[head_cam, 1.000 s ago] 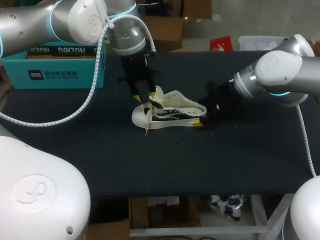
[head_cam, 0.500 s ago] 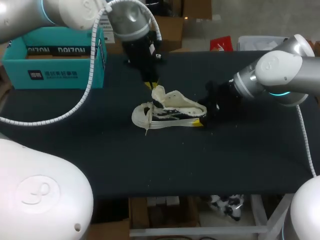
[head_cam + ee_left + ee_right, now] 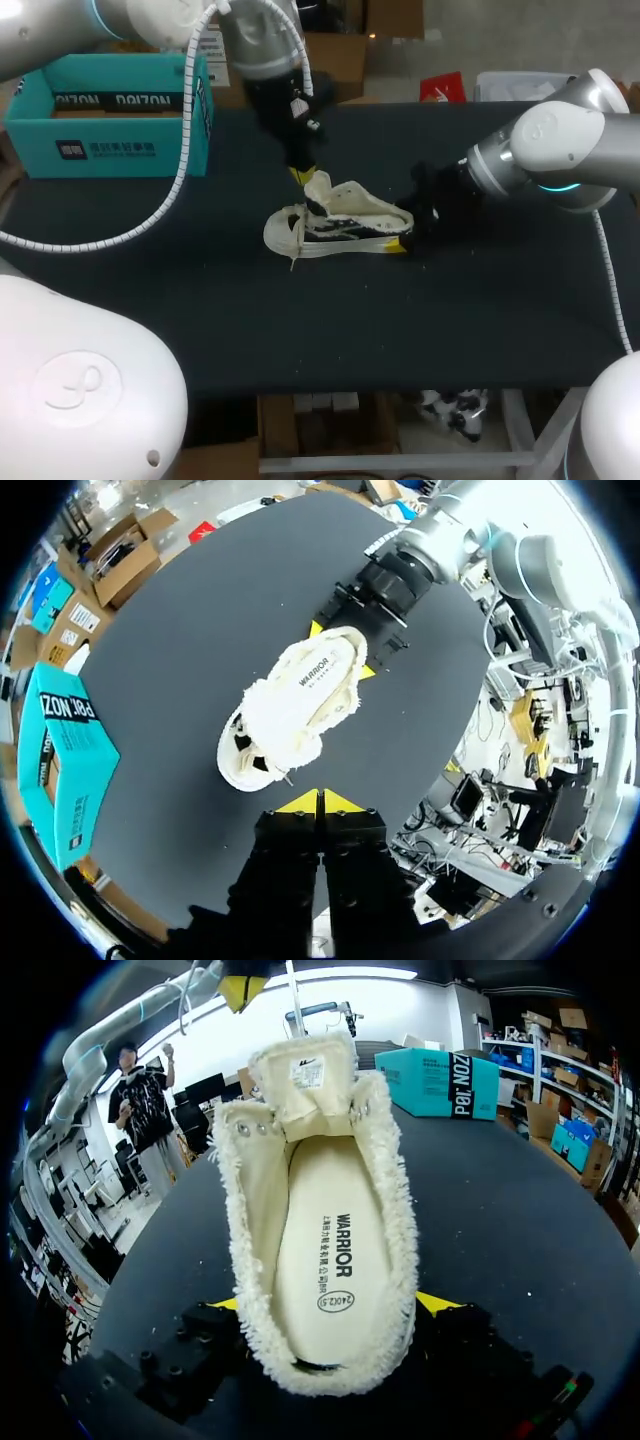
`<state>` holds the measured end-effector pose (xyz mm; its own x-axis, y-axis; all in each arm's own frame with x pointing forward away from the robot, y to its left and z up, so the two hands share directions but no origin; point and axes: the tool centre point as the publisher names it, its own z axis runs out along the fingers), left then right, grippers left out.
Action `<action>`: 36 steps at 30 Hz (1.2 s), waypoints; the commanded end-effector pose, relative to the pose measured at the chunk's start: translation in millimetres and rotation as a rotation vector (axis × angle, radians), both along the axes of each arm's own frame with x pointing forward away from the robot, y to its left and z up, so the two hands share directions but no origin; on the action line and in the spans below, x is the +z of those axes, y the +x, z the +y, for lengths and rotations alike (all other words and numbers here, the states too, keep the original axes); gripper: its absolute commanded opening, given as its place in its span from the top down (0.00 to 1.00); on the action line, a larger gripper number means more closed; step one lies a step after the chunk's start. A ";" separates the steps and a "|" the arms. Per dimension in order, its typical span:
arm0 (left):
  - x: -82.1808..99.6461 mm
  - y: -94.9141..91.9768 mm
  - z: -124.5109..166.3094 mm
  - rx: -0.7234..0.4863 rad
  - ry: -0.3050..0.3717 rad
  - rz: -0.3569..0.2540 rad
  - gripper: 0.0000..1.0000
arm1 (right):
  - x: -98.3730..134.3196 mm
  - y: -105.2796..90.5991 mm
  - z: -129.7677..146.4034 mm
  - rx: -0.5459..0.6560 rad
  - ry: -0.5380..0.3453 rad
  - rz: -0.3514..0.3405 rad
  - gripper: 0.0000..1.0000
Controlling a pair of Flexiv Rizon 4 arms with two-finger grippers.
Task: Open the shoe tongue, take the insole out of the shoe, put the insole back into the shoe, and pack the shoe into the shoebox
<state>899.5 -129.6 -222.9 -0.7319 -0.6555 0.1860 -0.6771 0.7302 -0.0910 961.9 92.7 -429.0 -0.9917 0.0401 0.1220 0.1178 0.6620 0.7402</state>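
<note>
A cream low-top shoe (image 3: 335,225) lies on its sole mid-table, toe to the left. Its tongue (image 3: 305,1085) stands pulled up, and the cream insole (image 3: 330,1260) lies flat inside. My right gripper (image 3: 400,243) is at the heel, its yellow fingertips (image 3: 440,1303) pressed against both sides of it. Just above and behind the tongue, my left gripper (image 3: 300,176) hangs shut with nothing in it. In the left wrist view its tips (image 3: 320,802) meet, with the shoe (image 3: 295,695) below them. The open teal shoebox (image 3: 110,110) stands at the back left.
The white cable (image 3: 120,238) of my left arm loops down over the black table (image 3: 400,330) at its left side. The shoebox takes up the back-left corner.
My left gripper has shut, let go of the tongue and risen up and back from the shoe. The tongue stays raised. The right arm and the shoe have not moved.
</note>
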 end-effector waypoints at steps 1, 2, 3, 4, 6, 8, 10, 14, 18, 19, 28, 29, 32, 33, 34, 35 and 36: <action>2.4 7.3 -8.1 -0.517 0.061 0.022 1.00 | -6.3 -0.6 -0.4 0.003 0.003 0.001 1.00; 2.1 11.3 -13.0 -0.575 0.062 0.033 1.00 | -6.3 -0.6 -0.4 0.003 0.003 0.001 1.00; 1.8 17.9 -17.1 -0.635 0.068 0.031 1.00 | -6.3 -0.6 -0.4 0.003 0.003 0.001 1.00; 1.5 21.8 -20.0 -0.712 0.057 0.035 1.00 | -6.3 -0.6 -0.4 0.003 0.003 0.001 1.00; 0.5 28.2 -25.2 -0.833 0.053 0.020 1.00 | -6.3 -0.6 -0.4 0.003 0.003 0.001 1.00; -0.8 31.0 -25.3 -0.907 0.104 -0.008 1.00 | -6.3 -0.6 -0.4 0.003 0.003 0.001 1.00; -2.3 29.1 -20.8 -0.921 0.193 -0.052 1.00 | -6.3 -0.6 -0.4 0.003 0.003 0.001 1.00; -2.3 29.1 -20.8 -0.921 0.193 -0.052 1.00 | -6.3 -0.6 -0.4 0.003 0.003 0.001 1.00; -2.3 29.1 -20.8 -0.921 0.193 -0.052 1.00 | -6.3 -0.6 -0.4 0.003 0.003 0.001 1.00; -2.3 29.1 -20.8 -0.921 0.193 -0.052 1.00 | -6.3 -0.6 -0.4 0.003 0.003 0.001 1.00; -48.6 38.5 -45.5 -0.925 0.034 -0.147 1.00 | -6.3 -0.6 -0.4 0.003 0.003 0.001 1.00; -52.4 40.4 -45.5 -0.940 0.012 -0.143 1.00 | -6.3 -0.6 -0.4 0.003 0.003 0.001 1.00; -60.5 46.1 -47.0 -0.938 -0.029 -0.167 1.00 | -6.3 -0.6 -0.4 0.003 0.003 0.001 1.00; -62.9 48.2 -47.8 -0.933 -0.029 -0.176 1.00 | -6.3 -0.6 -0.4 0.003 0.003 0.001 1.00; -65.5 50.2 -48.8 -0.931 -0.040 -0.178 1.00 | -6.3 -0.6 -0.4 0.003 0.003 0.001 1.00; -68.1 51.6 -49.1 -0.940 -0.050 -0.168 1.00 | -6.3 -0.6 -0.4 0.003 0.003 0.001 1.00; -71.5 52.6 -49.6 -0.938 -0.051 -0.168 1.00 | -6.3 -0.6 -0.4 0.003 0.003 0.001 1.00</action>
